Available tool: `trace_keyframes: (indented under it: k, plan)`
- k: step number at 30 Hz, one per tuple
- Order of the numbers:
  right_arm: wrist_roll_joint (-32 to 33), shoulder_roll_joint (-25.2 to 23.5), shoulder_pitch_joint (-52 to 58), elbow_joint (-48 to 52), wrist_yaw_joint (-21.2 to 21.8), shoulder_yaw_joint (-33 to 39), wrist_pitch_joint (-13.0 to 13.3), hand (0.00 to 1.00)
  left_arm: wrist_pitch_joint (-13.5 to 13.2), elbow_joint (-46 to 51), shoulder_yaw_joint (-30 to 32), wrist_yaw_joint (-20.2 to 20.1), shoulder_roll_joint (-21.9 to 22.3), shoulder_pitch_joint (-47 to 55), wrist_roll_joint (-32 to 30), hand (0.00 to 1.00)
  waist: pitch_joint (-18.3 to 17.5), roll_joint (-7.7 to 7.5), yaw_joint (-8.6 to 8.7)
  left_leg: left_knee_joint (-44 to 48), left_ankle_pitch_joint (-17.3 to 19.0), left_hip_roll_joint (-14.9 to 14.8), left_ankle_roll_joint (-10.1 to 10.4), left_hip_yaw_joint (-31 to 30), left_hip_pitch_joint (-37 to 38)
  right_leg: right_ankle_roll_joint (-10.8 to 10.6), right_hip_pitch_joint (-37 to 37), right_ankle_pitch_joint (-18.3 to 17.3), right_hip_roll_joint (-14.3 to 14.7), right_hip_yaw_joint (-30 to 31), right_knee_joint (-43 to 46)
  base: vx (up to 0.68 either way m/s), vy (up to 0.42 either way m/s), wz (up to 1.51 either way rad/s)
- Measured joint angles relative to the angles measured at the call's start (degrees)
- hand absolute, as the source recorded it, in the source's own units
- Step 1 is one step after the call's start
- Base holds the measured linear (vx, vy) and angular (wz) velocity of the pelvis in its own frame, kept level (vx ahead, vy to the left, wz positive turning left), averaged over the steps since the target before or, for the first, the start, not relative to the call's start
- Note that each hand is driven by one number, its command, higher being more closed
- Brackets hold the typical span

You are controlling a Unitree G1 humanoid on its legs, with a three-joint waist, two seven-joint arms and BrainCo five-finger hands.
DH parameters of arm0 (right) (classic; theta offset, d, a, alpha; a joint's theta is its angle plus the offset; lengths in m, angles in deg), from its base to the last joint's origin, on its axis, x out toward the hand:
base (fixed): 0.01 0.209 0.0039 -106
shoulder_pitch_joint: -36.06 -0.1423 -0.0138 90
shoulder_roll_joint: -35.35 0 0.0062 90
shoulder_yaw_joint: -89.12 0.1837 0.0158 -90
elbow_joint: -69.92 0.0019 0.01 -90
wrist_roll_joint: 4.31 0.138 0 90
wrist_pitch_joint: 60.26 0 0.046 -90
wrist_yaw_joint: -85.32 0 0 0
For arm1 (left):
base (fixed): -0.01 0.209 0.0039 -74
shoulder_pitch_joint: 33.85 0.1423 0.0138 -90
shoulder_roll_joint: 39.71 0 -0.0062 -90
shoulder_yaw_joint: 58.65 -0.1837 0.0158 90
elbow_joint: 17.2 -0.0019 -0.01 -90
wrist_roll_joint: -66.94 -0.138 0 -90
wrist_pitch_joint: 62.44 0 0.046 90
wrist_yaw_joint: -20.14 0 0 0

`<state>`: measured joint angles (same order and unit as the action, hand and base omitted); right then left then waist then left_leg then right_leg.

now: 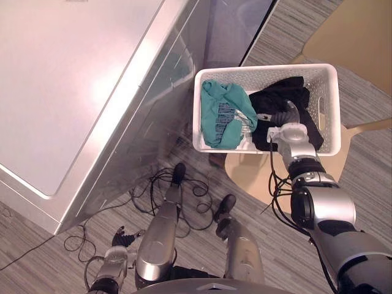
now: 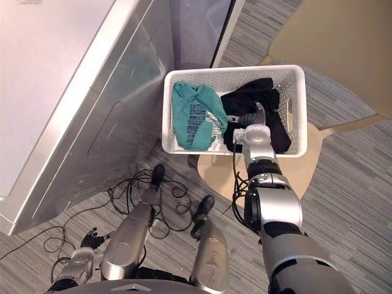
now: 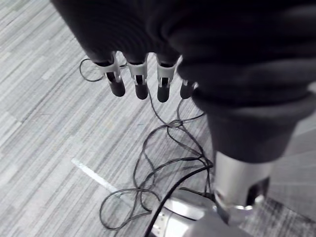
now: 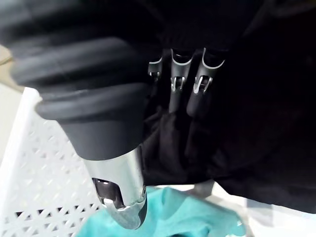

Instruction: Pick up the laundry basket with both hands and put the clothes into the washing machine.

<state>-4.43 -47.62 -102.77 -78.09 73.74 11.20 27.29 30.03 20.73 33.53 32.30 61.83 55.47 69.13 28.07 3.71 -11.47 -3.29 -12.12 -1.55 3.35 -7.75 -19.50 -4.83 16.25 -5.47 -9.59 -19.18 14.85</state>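
A white laundry basket [image 1: 263, 69] stands on a light wooden seat beside the washing machine [image 1: 73, 79], whose white top is closed. A teal garment [image 1: 220, 113] lies in the basket's left half and a black garment [image 1: 278, 98] in its right half. My right hand [image 1: 289, 117] reaches over the basket's near rim and rests on the black garment. In the right wrist view its fingers [image 4: 177, 84] point fairly straight into the black cloth, with the thumb [image 4: 121, 195] held apart. My left hand [image 1: 116, 245] hangs low near the floor, with fingers [image 3: 140, 81] relaxed and empty.
The wooden seat [image 1: 251, 171] under the basket juts out towards me. A tan rounded surface [image 1: 355, 37] lies at the far right. A dark panel [image 1: 236, 30] stands behind the basket, next to the machine's silver side [image 1: 141, 135].
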Motion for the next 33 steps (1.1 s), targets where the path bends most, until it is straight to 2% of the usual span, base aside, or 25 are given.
trace_keyframes:
  k: [4, 6, 10, 12, 17, 20, 23, 26, 33]
  plan:
    - [2.1, -2.0, 8.9, 4.5, -1.2, 7.3, 1.1, 0.00, 0.1, -0.3, 0.3, 0.1, 0.0, -0.1, 1.2, 0.00, 0.0, -0.07, 1.48, -0.3, 0.1, 0.0, 0.1, 1.7, 1.0, 0.0, -0.1, 0.0, -0.1, 1.5, 0.0, 0.02, -0.030, -0.14]
    - [2.6, -3.9, 12.6, 5.8, -1.5, 11.0, 1.0, 0.00, 0.2, -0.3, 1.3, 0.1, 0.1, -0.1, 1.3, 0.00, 0.1, -0.36, 2.50, -0.5, 0.2, 0.0, 0.3, 2.7, 1.9, -0.1, -0.3, 0.1, -0.1, 2.5, 0.1, 0.00, -0.019, -0.23]
    - [3.2, -7.1, 20.9, 8.3, -1.6, 17.2, 0.8, 0.00, 0.3, -0.4, 2.7, 0.1, 0.4, -0.1, 2.1, 0.00, 0.1, -0.53, 3.31, -0.5, 0.8, -0.2, 0.1, 5.3, 3.5, -0.4, -0.4, 0.6, 0.0, 4.8, 0.0, -0.01, -0.014, -0.33]
    - [3.3, -8.1, 24.5, 10.0, -1.6, 19.3, -0.3, 0.00, 0.5, -0.4, 3.3, 0.0, 0.4, -0.1, 2.1, 0.00, 0.1, -0.62, 3.91, -1.0, 0.8, -0.4, 0.1, 6.6, 4.4, -0.5, -0.4, 0.9, 0.0, 6.0, -0.3, -0.02, -0.006, -0.27]
    - [4.9, -11.5, 30.2, 11.8, -1.5, 21.8, -1.3, 0.00, 0.8, -0.4, 4.0, 0.0, -0.1, -0.2, 2.0, 0.00, -1.4, -1.71, 4.62, -1.0, 0.9, -1.0, -0.1, 8.9, 4.9, -0.6, -0.3, 2.2, 0.7, 7.6, -1.6, -0.01, -0.011, -0.24]
    - [5.2, -12.7, 32.1, 12.3, -1.5, 22.6, -1.7, 0.00, 0.8, -0.4, 4.5, -0.1, 0.0, -0.3, 2.1, 0.00, -1.8, -1.74, 4.72, -1.0, 0.9, -1.1, -0.1, 9.4, 5.7, -0.6, -0.8, 2.4, 0.8, 8.0, -1.8, 0.00, -0.011, -0.10]
    - [5.5, -13.7, 33.9, 12.3, -1.5, 22.7, -1.8, 0.00, 0.8, -1.0, 4.5, -0.2, 0.1, -0.3, 2.1, 0.00, -4.7, -1.76, 4.66, -1.0, 1.0, -1.1, -0.1, 9.5, 5.6, -0.6, -0.8, 2.4, 0.8, 8.0, -2.1, 0.00, 0.000, 0.00]
    - [5.5, -13.7, 33.9, 12.5, -1.6, 22.7, -1.8, 0.00, 0.8, -0.9, 4.4, -0.3, 0.2, -0.3, 2.0, 0.00, -6.4, -1.73, 4.54, -1.0, 1.1, -1.2, 0.0, 9.5, 5.8, -0.5, -1.0, 2.4, 0.8, 7.9, -2.2, 0.00, 0.000, 0.00]
    - [6.6, -12.4, 29.5, 14.3, -2.4, 21.4, -1.7, 0.00, 0.7, -0.9, 4.1, -0.3, 0.2, -0.3, 2.0, 0.00, -6.5, -1.69, 4.35, -1.0, 1.3, -1.4, 0.3, 10.4, 5.8, -0.6, -1.2, 4.0, 1.2, 8.8, -4.1, 0.01, -0.003, -0.06]
